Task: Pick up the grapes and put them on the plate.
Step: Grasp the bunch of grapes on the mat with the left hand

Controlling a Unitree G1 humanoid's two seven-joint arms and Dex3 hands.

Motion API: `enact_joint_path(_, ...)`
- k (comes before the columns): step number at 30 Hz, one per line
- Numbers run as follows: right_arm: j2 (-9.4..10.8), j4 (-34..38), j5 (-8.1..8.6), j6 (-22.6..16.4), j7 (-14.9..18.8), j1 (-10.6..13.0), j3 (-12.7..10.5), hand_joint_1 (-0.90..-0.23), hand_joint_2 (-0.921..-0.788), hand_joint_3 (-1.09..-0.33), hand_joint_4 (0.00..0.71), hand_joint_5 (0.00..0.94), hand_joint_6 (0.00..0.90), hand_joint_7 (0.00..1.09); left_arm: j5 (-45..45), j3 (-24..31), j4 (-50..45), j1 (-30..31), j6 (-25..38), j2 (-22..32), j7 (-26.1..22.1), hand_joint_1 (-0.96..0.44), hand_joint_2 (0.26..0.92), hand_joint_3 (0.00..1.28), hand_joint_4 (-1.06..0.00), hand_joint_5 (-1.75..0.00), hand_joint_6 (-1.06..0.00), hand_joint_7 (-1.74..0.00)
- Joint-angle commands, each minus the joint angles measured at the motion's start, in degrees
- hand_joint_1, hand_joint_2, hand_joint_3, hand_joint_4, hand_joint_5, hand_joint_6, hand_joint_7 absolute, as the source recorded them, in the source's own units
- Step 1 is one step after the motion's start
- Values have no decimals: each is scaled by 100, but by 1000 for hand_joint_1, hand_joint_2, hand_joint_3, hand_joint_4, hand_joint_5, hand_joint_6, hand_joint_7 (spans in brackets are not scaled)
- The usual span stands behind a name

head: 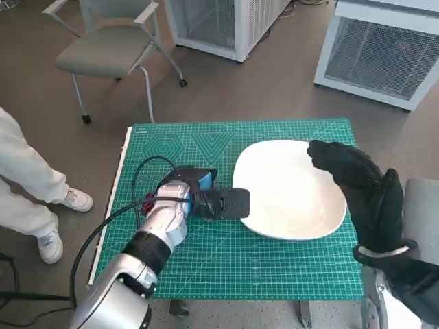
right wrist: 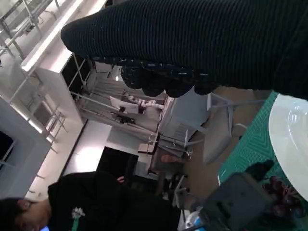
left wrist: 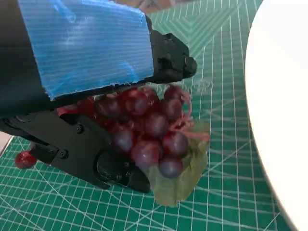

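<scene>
grapes (left wrist: 149, 130): dark red bunch, green leaf (apparently gripped) | plate (head: 291, 192): white, just beside

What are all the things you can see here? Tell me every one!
grapes: one bunch, dark red with a green leaf, inside the left robot hand, beside the plate
loose grape: one, red, on the mat near the bunch
plate: one, white, on the mat's right half
mat: one, green with white grid lines, covering the table
chair: one, grey, on the floor beyond the table
cabinets: two, white, by the far floor
person: one, pale clothes and white shoes, left of the table
left robot hand: black with blue tape, holding the grapes
right robot hand: black glove, above the plate's right edge
</scene>
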Motion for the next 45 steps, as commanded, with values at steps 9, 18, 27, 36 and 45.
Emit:
enact_joint_path(9, -39, -50, 5, 145, -13, 151, -26, -514, -921, -625, 280, 419, 118, 928, -233, 8, 411, -189, -134, -80, 173, -155, 783, 11, -175, -11, -225, 0)
enact_joint_path(18, -22, -32, 0, 144, -18, 129, -22, -513, -921, -626, 279, 419, 117, 929, -338, 35, 436, -187, -209, -36, 196, -20, 853, 40, -263, -40, -203, -1)
enact_joint_path(27, -18, -18, 11, 154, -18, 94, -22, -513, -921, -624, 280, 419, 118, 928, -510, 157, 657, -152, -323, -19, 598, 142, 868, 100, -222, -684, -254, -8)
enact_joint_path(36, -40, -16, 47, 169, 4, 80, -51, -516, -921, -624, 281, 417, 119, 927, -408, 40, 697, -50, -249, -43, 1209, 355, 741, 718, -316, -1675, -392, -34)
enact_joint_path(45, -32, -5, 65, 175, 13, 69, -62, -519, -921, -623, 284, 418, 120, 925, -457, 16, 608, -66, -344, -17, 1148, 361, 770, 716, -285, -1744, -316, -24)
